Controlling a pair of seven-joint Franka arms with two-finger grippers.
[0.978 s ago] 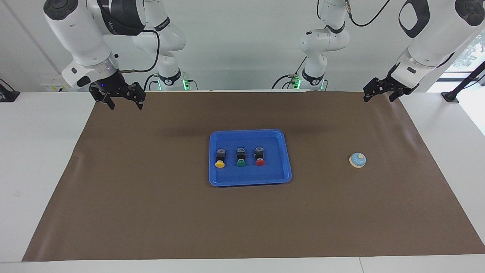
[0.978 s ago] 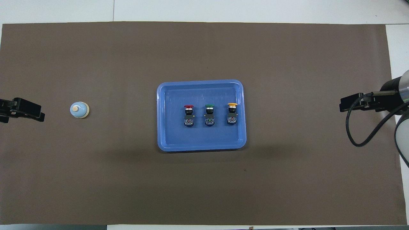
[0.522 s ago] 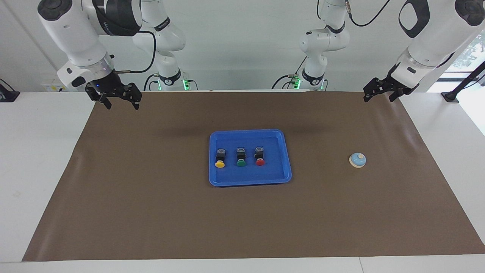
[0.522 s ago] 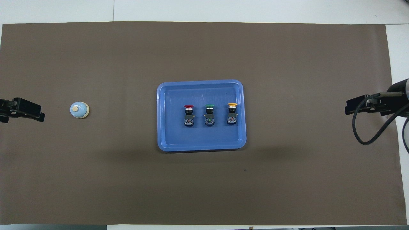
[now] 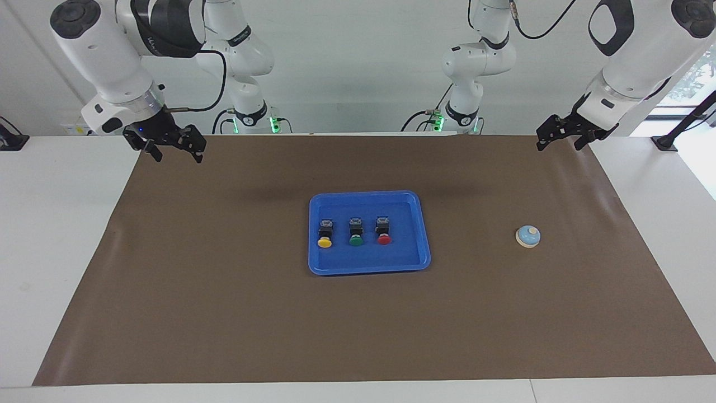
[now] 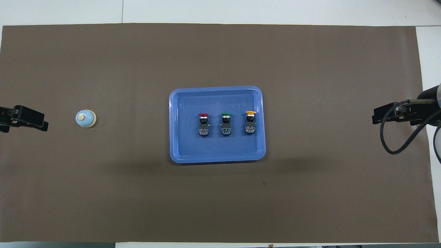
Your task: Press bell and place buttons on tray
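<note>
White table under a brown mat (image 5: 224,313), pale wall at the robots' end. Blue tray (image 5: 424,235) sits mid-mat. All 3 buttons lie in it in 1 row, apart from each other: yellow button (image 5: 324,233) toward the right arm's end, green button (image 5: 356,232) in the middle, red button (image 5: 384,230) toward the left arm's end. Caps point away from the robots. Bell (image 5: 528,236) stands on the mat well apart from the tray, toward the left arm's end, upright, knob up.

Judgement: placing looks done; from these frames I cannot tell whether the bell has been pressed.

Risks:
- If the bell still needs a press, the left arm has to drop onto a small knob. An off-centre push on the dome could slide or tip the bell instead of ringing it.
- Any arm sweeping low over the tray could knock a button; they lie loose, and a nudge would roll 1 into its neighbour or toward the rim.

Fingers:
- Right gripper (image 5: 174,152): up in the air over the mat's edge at the right arm's end, fingers spread fairly wide, holding nothing, touching nothing.
- Left gripper (image 5: 558,141): up over the mat's corner at the left arm's end, waiting, holding nothing; fingers spread wide.
</note>
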